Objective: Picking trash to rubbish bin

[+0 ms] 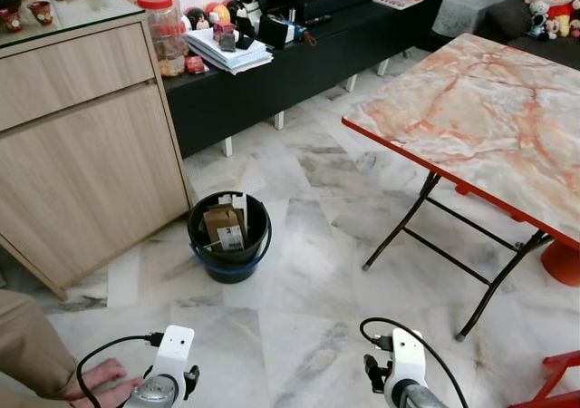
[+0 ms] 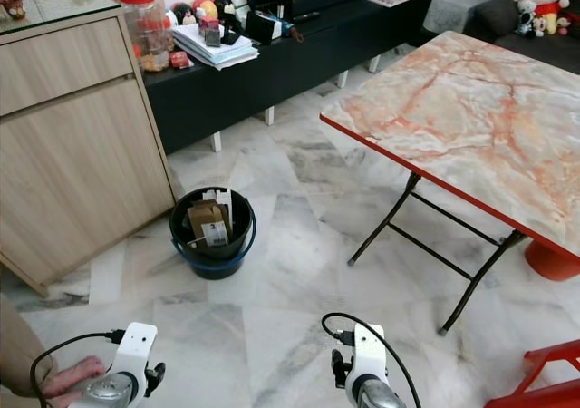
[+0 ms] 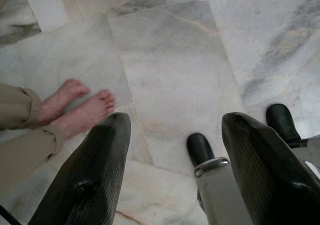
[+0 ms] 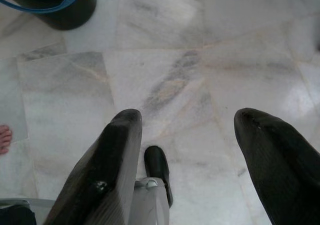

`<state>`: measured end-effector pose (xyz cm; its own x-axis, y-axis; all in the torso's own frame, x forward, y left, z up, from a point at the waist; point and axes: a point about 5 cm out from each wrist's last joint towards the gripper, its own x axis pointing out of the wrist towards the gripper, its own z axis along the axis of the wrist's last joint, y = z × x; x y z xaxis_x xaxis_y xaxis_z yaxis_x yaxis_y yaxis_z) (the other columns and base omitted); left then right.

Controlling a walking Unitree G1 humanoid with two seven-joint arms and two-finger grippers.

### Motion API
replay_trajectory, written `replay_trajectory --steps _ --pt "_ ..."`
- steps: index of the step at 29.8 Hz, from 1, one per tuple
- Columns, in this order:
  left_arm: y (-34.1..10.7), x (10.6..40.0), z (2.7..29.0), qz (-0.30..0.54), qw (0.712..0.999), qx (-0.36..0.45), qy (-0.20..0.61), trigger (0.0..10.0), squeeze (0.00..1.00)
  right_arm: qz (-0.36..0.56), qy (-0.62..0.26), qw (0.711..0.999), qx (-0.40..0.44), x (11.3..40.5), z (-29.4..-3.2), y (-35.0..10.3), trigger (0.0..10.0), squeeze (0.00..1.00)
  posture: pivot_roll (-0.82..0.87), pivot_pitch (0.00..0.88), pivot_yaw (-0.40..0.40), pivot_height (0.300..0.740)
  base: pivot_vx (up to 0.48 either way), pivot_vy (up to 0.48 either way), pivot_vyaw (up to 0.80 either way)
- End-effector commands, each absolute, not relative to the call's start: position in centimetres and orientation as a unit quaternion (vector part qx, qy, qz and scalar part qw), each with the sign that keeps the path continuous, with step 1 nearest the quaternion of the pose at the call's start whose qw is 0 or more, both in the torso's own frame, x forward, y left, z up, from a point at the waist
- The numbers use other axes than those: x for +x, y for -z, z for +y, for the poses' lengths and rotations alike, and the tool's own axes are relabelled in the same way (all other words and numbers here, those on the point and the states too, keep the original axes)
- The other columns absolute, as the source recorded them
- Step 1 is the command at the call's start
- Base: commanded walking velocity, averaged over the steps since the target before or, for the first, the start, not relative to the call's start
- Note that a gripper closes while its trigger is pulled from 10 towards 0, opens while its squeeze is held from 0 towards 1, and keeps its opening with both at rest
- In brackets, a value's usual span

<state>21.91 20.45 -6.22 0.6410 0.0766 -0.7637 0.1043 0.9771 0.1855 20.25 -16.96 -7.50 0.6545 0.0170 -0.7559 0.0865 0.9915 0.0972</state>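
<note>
Person: bare feet point(image 3: 75, 107) and a khaki trouser leg point(image 1: 27, 349) are seen at the lower left of the head view, on the marble floor point(image 1: 308, 317).
Cabinet: a wooden cabinet point(image 1: 82, 145) is placed at the upper left, with red-lidded jars point(image 1: 163, 32) beside it.
Left gripper point(image 3: 175, 150): it is held high over the floor near the feet; the fingers point(image 3: 95, 180) are spread wide apart and nothing is held between them.
Rubbish bin point(image 1: 229, 236): a black bin with a blue rim is stood on the floor left of centre, just beside the cabinet corner; cardboard and paper trash point(image 1: 225, 225) is seen inside it.
TV bench: a black low bench point(image 1: 308, 54) is set along the top, with papers stacked on it.
Right gripper point(image 4: 187, 155): it is held high over bare floor, well apart from the bin; the fingers point(image 4: 105, 170) are parted and empty.
Table: a marble-patterned folding table point(image 1: 480, 118) with a red edge is placed at the right.
</note>
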Motion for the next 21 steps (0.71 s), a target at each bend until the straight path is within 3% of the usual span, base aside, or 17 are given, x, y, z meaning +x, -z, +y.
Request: replay_trajectory --steps 1,6,21 --pt "6.54 21.41 20.43 0.431 0.895 0.114 0.008 10.0 0.00 0.417 0.024 0.907 0.062 20.06 -17.25 7.58 10.0 0.00 0.09 0.051 -0.083 0.740 0.000 0.000 -0.78" --pt "6.58 21.29 20.70 0.435 0.891 0.127 0.002 10.0 0.00 0.418 0.023 0.906 0.061 20.03 -17.19 7.60 10.0 0.00 0.09 0.051 -0.083 0.740 0.000 -0.417 -0.78" --pt "6.68 21.07 20.88 0.440 0.889 0.129 -0.002 10.0 0.00 0.420 0.018 0.906 0.056 20.09 -17.14 7.58 10.0 0.00 0.09 0.034 -0.080 0.740 0.000 0.000 -0.79"
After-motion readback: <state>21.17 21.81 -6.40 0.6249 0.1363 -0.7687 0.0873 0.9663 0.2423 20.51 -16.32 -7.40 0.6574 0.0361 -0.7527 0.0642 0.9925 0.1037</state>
